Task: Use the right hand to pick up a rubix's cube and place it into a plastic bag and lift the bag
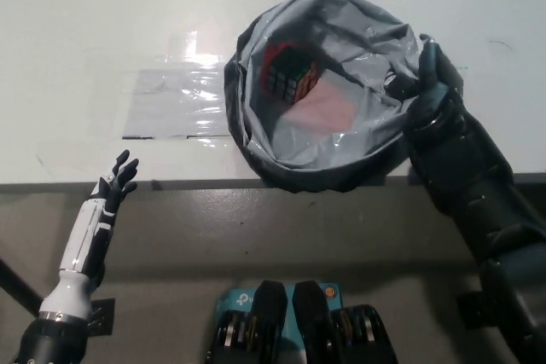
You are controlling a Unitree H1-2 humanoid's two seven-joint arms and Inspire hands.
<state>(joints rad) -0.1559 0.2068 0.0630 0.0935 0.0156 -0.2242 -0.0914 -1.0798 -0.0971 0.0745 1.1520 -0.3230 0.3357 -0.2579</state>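
1. My right hand (429, 83) has its fingers closed on the bag's (341, 138) right rim.
2. The cube (291, 74) lies inside the bag (upper left, tilted).
3. The bag is over the table (102, 31) edge.
4. My left hand (117, 178) rests low, fingers spread, holding nothing.

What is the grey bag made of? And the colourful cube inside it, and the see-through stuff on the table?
The grey bag looks like thin, soft plastic film: it crinkles and has shiny glints. The black right hand grips its rim. The cube looks like hard plastic, black with glossy coloured squares. The see-through sheet is probably clear plastic film too, wrinkled and shiny. The white left hand rests open, off the table.
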